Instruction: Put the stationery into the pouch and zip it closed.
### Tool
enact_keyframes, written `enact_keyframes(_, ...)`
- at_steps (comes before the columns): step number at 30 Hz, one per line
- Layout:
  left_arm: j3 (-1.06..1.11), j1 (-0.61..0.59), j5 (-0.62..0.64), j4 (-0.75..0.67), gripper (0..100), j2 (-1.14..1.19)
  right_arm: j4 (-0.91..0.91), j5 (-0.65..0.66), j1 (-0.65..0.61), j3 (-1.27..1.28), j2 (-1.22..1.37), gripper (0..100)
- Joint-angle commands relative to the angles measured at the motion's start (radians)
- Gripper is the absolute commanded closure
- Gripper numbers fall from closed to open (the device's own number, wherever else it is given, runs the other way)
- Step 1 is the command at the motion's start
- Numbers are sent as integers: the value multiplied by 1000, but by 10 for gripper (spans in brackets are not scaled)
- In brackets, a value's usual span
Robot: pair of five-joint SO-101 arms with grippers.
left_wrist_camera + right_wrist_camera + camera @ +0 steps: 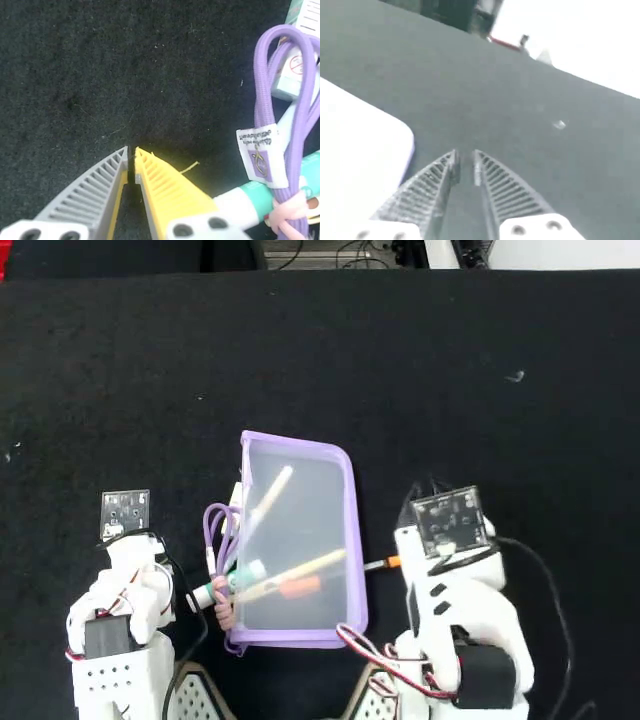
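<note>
Now: left claw (pixel 131 152) sits low over the black bench (pixel 420 370), tips together, gripping nothing. Right claw (pixel 465 159) has its tips all but together, also bare. The clear, purple-edged pouch (pixel 352 530) lies flat between my two arms, pens (pixel 268 495) visible through its wall. A teal-and-white marker (pixel 222 587) pokes out of the side facing my left arm, beside the purple cord loop (pixel 262 85).
</note>
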Motion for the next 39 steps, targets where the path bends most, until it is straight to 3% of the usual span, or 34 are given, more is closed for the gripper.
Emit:
enact_keyframes(1, 22, 10, 9, -18, 970, -5, -55, -97, -61, -76, 117, 888)
enact_keyframes(5, 22, 10, 9, -18, 970, -5, -34, -210, -183, -262, 325, 885)
enact_keyframes(11, 22, 10, 9, -18, 970, -5, 77, -368, -505, -550, 694, 885)
enact_keyframes(15, 22, 10, 9, -18, 970, -5, 123, -361, -712, -625, 852, 885)
enact_keyframes(21, 22, 10, 9, -18, 970, -5, 89, -222, -953, -573, 952, 887)
enact_keyframes(29, 22, 10, 9, -18, 970, -5, -336, -180, -971, -328, 1118, 885)
enact_keyframes(39, 22, 10, 9, -18, 970, -5, -500, 34, -937, -311, 1382, 888)
